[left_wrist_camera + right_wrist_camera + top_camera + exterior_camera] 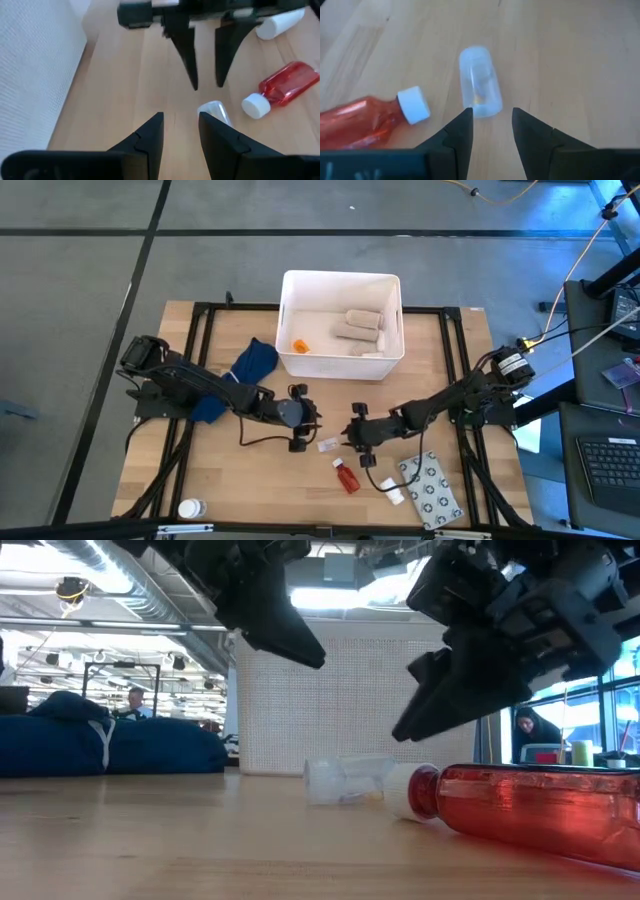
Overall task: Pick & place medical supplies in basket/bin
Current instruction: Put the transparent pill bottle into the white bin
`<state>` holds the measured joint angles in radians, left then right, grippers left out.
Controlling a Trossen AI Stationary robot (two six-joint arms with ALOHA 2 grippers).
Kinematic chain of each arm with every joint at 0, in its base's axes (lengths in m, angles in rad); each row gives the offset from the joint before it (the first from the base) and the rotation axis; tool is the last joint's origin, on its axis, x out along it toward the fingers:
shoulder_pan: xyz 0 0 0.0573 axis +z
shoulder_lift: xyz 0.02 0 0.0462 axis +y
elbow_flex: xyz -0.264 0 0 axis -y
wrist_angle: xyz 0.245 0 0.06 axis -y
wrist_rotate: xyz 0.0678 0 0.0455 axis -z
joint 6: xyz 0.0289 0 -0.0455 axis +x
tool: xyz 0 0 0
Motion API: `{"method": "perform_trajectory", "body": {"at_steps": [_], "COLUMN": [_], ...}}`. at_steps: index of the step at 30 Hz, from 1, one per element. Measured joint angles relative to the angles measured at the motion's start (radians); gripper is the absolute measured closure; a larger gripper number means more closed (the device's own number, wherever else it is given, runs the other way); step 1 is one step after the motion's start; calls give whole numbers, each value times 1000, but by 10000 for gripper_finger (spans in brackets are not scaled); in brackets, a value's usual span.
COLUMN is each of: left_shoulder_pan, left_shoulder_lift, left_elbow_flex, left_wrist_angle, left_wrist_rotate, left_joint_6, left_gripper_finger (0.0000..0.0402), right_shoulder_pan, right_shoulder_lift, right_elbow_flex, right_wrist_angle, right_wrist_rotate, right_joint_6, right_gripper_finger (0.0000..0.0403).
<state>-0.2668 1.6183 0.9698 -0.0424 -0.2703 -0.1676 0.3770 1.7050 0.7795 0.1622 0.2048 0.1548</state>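
High view: clear vial lies flat on the worktop between both pincers, red bottle just beside it. Left pincer and right pincer hang slightly parted, nothing held. White bin sits beyond, beige rolls inside.

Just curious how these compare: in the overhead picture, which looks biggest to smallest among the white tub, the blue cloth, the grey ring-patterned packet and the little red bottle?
1. white tub
2. blue cloth and ring-patterned packet: similar, can't rank
3. red bottle
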Motion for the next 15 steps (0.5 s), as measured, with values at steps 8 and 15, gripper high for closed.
{"method": "perform_trajectory", "body": {"at_steps": [8,15], "left_shoulder_pan": [3,3], "left_shoulder_lift": [-1,-1], "left_elbow_flex": [0,0], "left_wrist_angle": [10,16], "left_wrist_rotate": [0,0], "left_joint_6": [-24,-15], "left_gripper_finger": [285,279], "right_shoulder_pan": [1,-10], "right_shoulder_lift": [0,-5], "right_elbow_flex": [0,0], "right_wrist_angle": [-143,-174], "right_wrist_rotate": [-115,-122], "right_joint_6": [98,101], "right_gripper_finger": [259,191]}}
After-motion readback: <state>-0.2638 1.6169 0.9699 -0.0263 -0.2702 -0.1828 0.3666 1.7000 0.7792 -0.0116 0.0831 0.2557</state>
